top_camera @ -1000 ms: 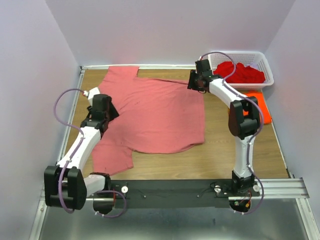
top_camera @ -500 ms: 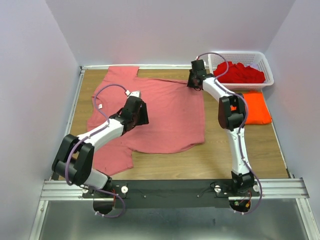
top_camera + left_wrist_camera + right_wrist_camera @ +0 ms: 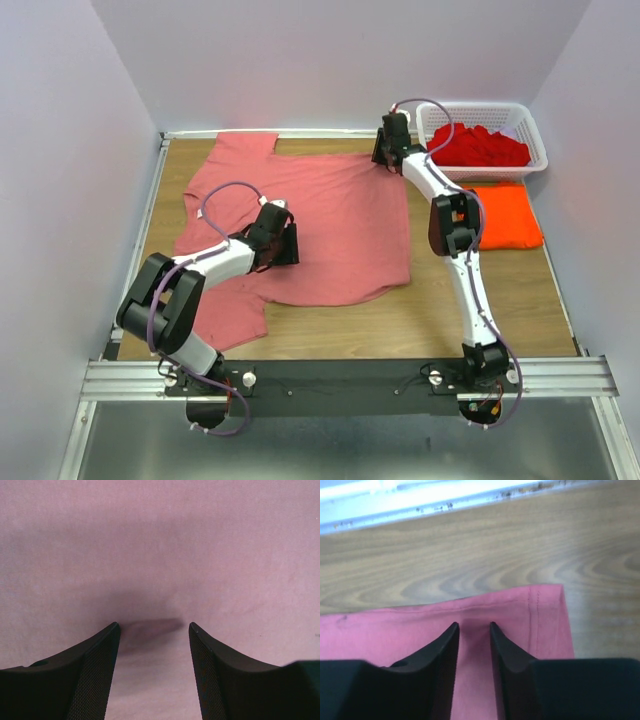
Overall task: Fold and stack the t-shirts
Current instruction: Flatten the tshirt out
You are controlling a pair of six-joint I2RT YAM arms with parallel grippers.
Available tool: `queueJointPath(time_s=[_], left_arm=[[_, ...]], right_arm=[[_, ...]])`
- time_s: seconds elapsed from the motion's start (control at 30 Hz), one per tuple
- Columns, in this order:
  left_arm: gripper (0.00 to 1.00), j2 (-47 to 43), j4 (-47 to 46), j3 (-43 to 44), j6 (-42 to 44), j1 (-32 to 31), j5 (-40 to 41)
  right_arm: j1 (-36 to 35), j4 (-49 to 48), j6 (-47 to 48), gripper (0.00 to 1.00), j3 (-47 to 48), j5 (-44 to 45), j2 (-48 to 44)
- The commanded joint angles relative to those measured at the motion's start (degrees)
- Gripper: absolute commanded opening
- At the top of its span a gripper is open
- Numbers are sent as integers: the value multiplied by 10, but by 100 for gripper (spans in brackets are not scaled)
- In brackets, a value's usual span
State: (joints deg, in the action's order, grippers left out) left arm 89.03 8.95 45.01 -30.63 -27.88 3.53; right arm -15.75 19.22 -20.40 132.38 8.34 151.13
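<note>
Two arms work the salmon-pink t-shirt point(image 3: 340, 220), spread flat from centre to 10 o'clock. Left gripper point(image 3: 154, 626), jaws wide and empty, presses mid-cloth. Right gripper point(image 3: 474, 625), nearly closed, is empty at the 1 o'clock corner hem. Bare table point(image 3: 450, 300) at 5 o'clock; orange t-shirt point(image 3: 505, 215) at 3.

You've got a white lattice basket point(image 3: 540, 150) at the far-right corner of the wooden table point(image 3: 430, 320), with a metal rail point(image 3: 560, 375) along the near edge.

Salmon-pink tee point(image 3: 340, 205), orange tee point(image 3: 510, 220), red tees point(image 3: 480, 145) – wht lattice basket point(image 3: 537, 135)
</note>
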Motion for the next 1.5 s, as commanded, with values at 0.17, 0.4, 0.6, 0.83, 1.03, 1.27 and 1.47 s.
queueJointPath(time_s=[0.17,0.4,0.6,0.83,1.03,1.27,1.47], left_arm=[[65,-38,32,3,-15,-5,22],[66,-69,34,41,-14,-4,60],[66,-72,30,69,35,-4,88],[66,-70,-21,61,74,-4,97],[66,-87,-72,17,101,-3,120],[66,-82,-87,17,106,-3,114],[66,-84,-87,17,110,-3,115]], right_arm=[[17,-23,34,52,90,9,42],[9,-24,15,60,-139,-74,-160],[0,-21,-6,65,-424,-117,-396],[-1,22,-53,66,-700,-190,-611],[-9,77,-67,66,-845,-230,-710],[-9,110,-82,66,-915,-242,-767],[-10,112,-73,61,-948,-271,-763]])
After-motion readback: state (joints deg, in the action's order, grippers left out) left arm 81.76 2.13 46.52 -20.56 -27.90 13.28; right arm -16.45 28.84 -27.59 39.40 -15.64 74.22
